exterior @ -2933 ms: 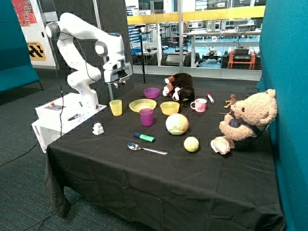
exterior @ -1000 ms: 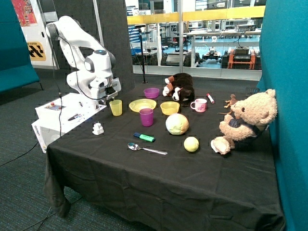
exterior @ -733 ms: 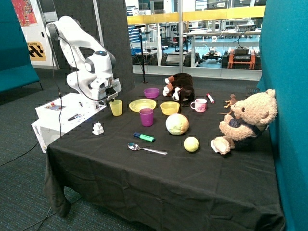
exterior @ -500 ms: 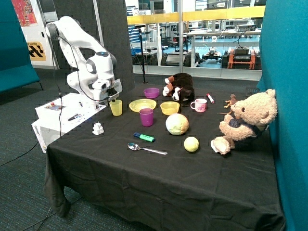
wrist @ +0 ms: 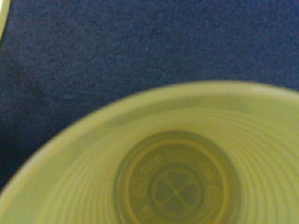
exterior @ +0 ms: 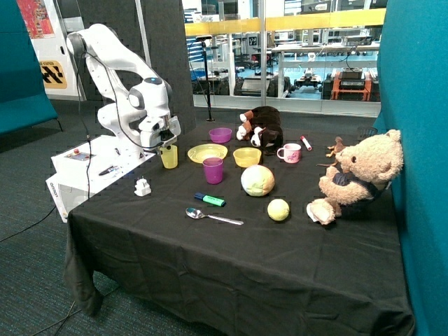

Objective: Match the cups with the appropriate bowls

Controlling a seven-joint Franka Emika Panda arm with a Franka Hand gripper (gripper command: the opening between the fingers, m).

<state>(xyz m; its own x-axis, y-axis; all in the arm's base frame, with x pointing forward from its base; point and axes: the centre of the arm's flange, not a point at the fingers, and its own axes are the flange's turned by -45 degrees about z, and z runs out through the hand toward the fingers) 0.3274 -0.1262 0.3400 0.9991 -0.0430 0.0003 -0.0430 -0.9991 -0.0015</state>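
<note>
The pincer [exterior: 166, 145] sits low at the rim of the yellow cup [exterior: 169, 157], which stands upright near the table's [exterior: 231, 259] far corner on the arm's side; whether its fingers are wide or narrow I cannot tell. The wrist view looks straight down into that cup [wrist: 177, 186]. Beside it lies the yellow plate [exterior: 207, 152], then the yellow bowl [exterior: 246, 157]. The purple cup [exterior: 213, 170] stands just in front of the plate, and the purple bowl [exterior: 220, 135] sits behind it toward the far edge. Neither cup is in a bowl

White arm [exterior: 119, 59], dark joints.
</note>
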